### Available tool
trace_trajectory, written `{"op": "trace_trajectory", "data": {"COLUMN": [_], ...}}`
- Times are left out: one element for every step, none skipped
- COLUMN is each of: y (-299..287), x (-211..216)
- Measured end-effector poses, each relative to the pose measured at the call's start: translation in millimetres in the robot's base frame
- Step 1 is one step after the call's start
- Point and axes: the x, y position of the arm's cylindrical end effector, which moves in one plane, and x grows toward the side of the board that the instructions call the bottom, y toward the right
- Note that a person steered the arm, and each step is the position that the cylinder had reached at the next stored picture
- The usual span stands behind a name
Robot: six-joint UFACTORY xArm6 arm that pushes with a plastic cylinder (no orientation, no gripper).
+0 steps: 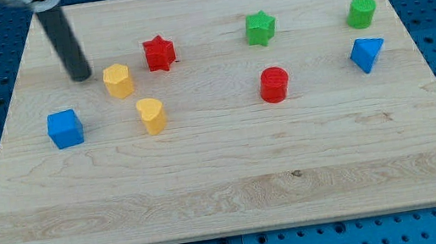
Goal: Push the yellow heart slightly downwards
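Observation:
The yellow heart (151, 114) lies on the wooden board (227, 189), left of centre. A yellow hexagon (118, 80) sits just above and left of it. My tip (80, 75) rests on the board to the left of the yellow hexagon, up and left of the yellow heart, apart from both. The dark rod rises from it toward the view's top left.
A blue cube (65, 128) lies at the left. A red star (160, 53) is right of the hexagon. A green star (259, 28), a green cylinder (361, 11), a red cylinder (274, 84) and a blue triangular block (367, 54) lie to the right.

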Motion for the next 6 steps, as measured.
{"op": "trace_trajectory", "data": {"y": [12,69,112,87,28,-14], "x": [39,53,53,73,79,74]}}
